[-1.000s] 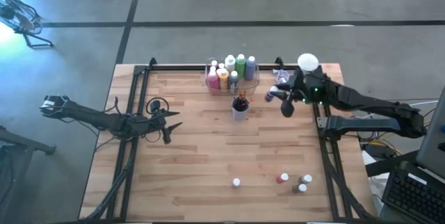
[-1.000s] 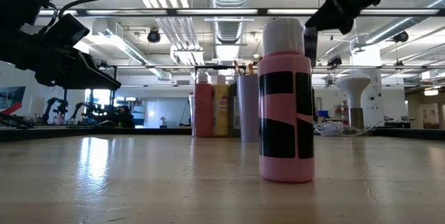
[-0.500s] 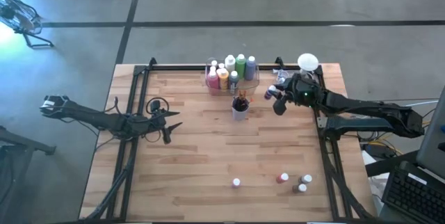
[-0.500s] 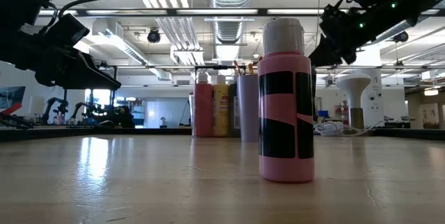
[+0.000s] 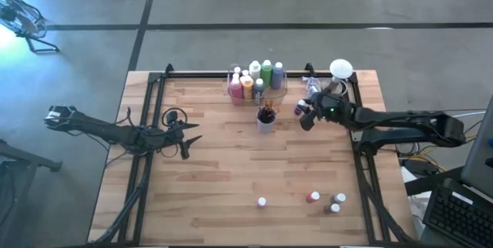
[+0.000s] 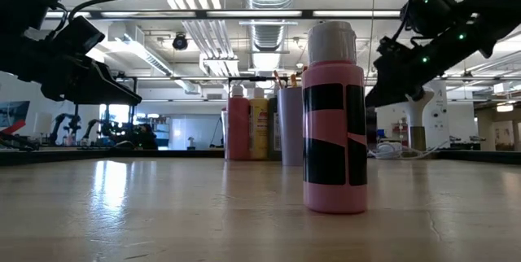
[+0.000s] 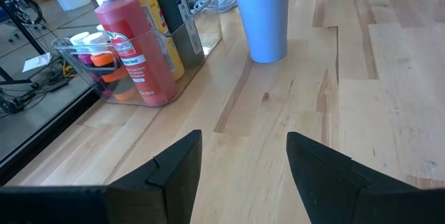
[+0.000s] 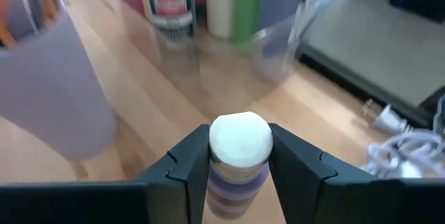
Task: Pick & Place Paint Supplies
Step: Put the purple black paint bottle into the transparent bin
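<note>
A small purple paint bottle with a white cap (image 8: pixel 240 140) sits between the fingers of my right gripper (image 5: pixel 303 115), right of the brush cup (image 5: pixel 266 118) and near the clear bin of tall paint bottles (image 5: pixel 256 83). The cup (image 8: pixel 42 92) and the bin (image 8: pixel 278 43) also show in the right wrist view. In the low view the pink bottle (image 6: pixel 334 120) hides most of the purple one. Several small bottles (image 5: pixel 313 197) stand on their bases near the front edge. My left gripper (image 7: pixel 243 161) hovers open at the table's left, touching nothing. My right gripper pinches the purple bottle between its two fingers (image 8: pixel 299 168), at the sides of the cap and the shoulder just below it (image 8: pixel 240 172). The fingers slant down from the table's right. The bottle stands about upright; whether its base touches the table I cannot tell.
Black rails (image 5: pixel 146 125) run along the table's left and right sides. A white lamp head (image 5: pixel 340 68) and cables (image 5: pixel 312 86) sit at the far right corner. Bare wood (image 5: pixel 231 171) lies between the cup and the front bottles.
My right gripper has sunk toward the table with the purple bottle and shifted a little toward the brush cup, tipping its fingers further down. The bottle stays in the hold.
</note>
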You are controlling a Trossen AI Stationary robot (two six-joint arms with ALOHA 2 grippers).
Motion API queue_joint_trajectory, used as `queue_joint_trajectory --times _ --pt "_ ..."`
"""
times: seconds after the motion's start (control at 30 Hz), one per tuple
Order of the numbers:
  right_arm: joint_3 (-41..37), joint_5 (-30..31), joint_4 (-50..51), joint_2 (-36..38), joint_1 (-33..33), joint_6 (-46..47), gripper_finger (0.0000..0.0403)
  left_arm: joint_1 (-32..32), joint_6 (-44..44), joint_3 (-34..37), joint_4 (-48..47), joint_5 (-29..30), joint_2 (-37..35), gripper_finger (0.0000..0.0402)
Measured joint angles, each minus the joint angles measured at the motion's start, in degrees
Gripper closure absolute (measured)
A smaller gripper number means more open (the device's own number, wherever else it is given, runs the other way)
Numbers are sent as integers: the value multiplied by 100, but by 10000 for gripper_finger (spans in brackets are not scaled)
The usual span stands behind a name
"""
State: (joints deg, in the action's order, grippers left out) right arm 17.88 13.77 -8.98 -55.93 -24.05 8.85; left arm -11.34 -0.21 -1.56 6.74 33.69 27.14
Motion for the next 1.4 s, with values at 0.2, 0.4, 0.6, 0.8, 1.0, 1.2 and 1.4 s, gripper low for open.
queue_joint_trajectory --times 0.2,0.4,0.6,0.8,1.0,1.2,1.4 --pt "-45 -8 -183 -573 15 132 281 1 1 0 0 0 0 186" --pt "39 -55 -608 -828 20 146 264 0 1 0 0 0 0 186" --pt "342 -36 -54 -498 15 119 205 0 1 0 -20 0 0 186" --pt "1364 -25 2287 -76 -10 69 181 -1 0 0 -28 1 0 186" --pt "3425 -729 4801 -327 -351 407 188 0 1 0 -31 0 0 186" --pt "5240 -1391 6563 -1415 -472 -54 199 0 1 0 -33 2 0 186" --pt "6241 -1534 7581 -2611 -472 -1411 195 1 1 0 -35 2 0 186"
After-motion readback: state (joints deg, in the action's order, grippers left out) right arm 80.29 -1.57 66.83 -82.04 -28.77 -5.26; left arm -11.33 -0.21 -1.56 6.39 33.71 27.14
